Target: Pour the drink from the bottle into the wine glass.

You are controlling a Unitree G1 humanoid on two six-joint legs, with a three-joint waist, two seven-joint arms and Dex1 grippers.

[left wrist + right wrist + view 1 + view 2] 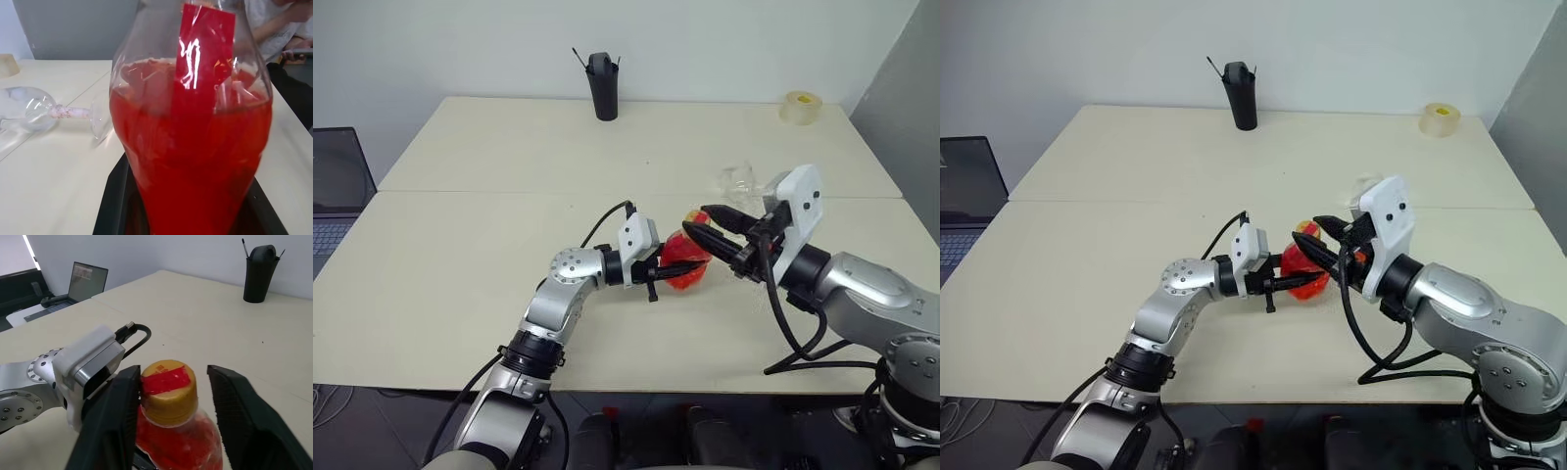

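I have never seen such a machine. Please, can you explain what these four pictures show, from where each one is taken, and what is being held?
This is a humanoid robot with two arms, and each arm ends in a gripper with two black fingers. The two wide pictures come from cameras in its head, looking down over a pale table. The two close pictures come from a camera on each wrist.

The left gripper is shut on the bottle, which holds the red drink. The right gripper has its fingers on either side of the yellow cap, not yet clamped.

The wine glass lies on its side on the table, empty. Farther back stand a black cup and a tape roll. A laptop is at the left.
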